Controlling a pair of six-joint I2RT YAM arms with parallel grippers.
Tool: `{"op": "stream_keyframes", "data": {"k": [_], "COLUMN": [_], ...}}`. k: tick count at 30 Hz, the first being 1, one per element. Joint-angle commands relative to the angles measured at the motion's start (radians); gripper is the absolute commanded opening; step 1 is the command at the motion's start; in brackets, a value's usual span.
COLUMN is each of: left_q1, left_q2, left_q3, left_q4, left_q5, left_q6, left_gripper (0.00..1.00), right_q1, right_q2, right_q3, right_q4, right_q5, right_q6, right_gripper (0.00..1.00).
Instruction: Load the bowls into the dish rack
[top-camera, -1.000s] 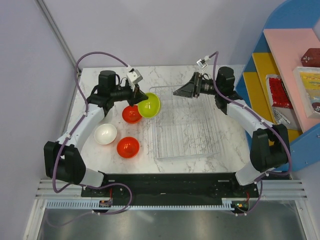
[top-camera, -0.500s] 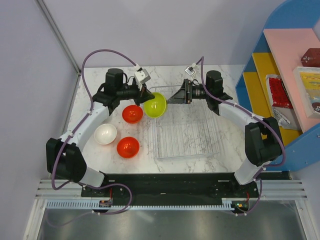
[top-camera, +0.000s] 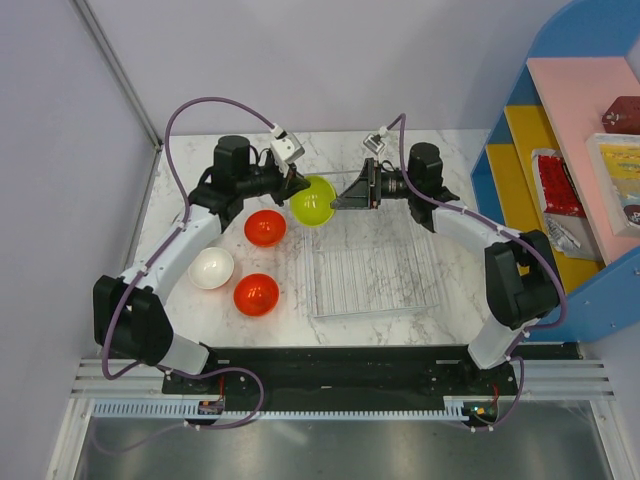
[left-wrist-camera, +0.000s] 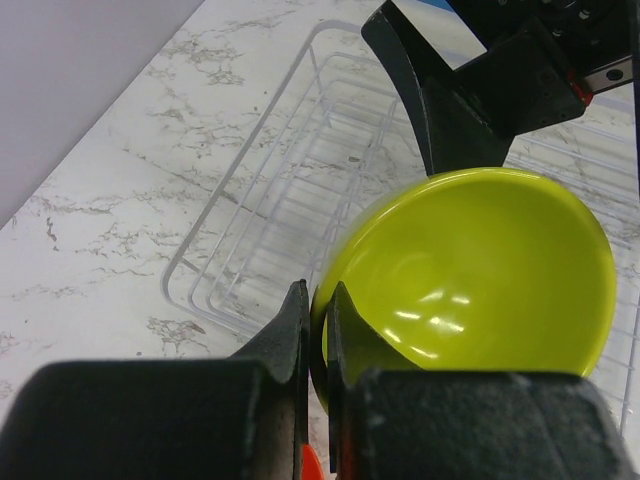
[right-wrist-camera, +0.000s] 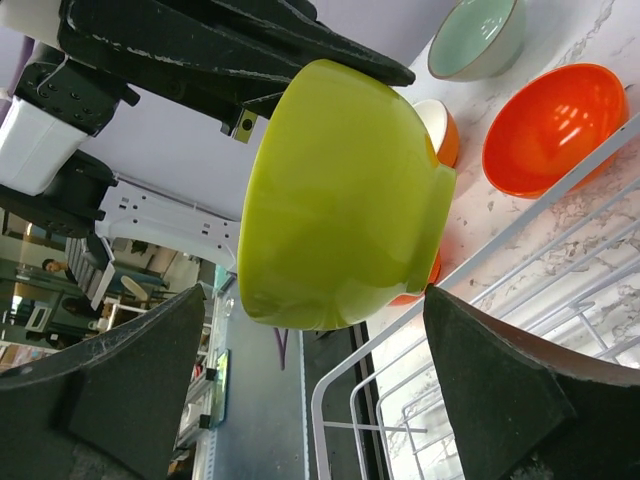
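Gripping the lime-green bowl by its rim, the L gripper has its jaws pinched narrow, w/ only the thin bowl wall between them (L wrist view). The bowl hangs clear of the table, tipped on edge, its glossy inside toward the L wrist cam and its outside toward the R wrist cam. From above it sits over the far-L corner of the dish rack. The R gripper faces it from the opposite side, jaws spread wide, one of its fingers on either side of the bowl's lower part. Gaps show betw. both fingers and the glaze, so no contact is seen. In the top view the two grippers point at each other across the bowl, above the rack's far end. The rack is white and thin-ribbed. It lies flat on the marble table, R of centre, long sides running far to near. Four more bowls stand upright on the table L of the rack. A red-orange bowl is near the rack's L wall at its far end. A second red-orange bowl lies nearer the table's near edge. A pale bowl sits further L, toward the table's L edge.
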Motion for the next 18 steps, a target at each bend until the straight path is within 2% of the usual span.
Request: {"op": "stream_keyframes", "data": {"k": [1, 18], "left_q1": [-0.004, -0.017], "left_q2": [-0.018, -0.033], "left_q3": [-0.003, -0.025], "left_q4": [0.074, 0.064], "left_q5": [0.003, 0.072], "left_q6": [-0.038, -0.056], "left_gripper": [0.02, 0.02], "right_q1": [0.003, 0.004], "right_q2": [0.016, 0.028], "right_q3": [-0.016, -0.007], "right_q4": [0.141, 0.084], "right_q5": [-0.027, 0.028], "right_q6": [0.072, -0.018], "right_gripper": [0.96, 0.98]}}
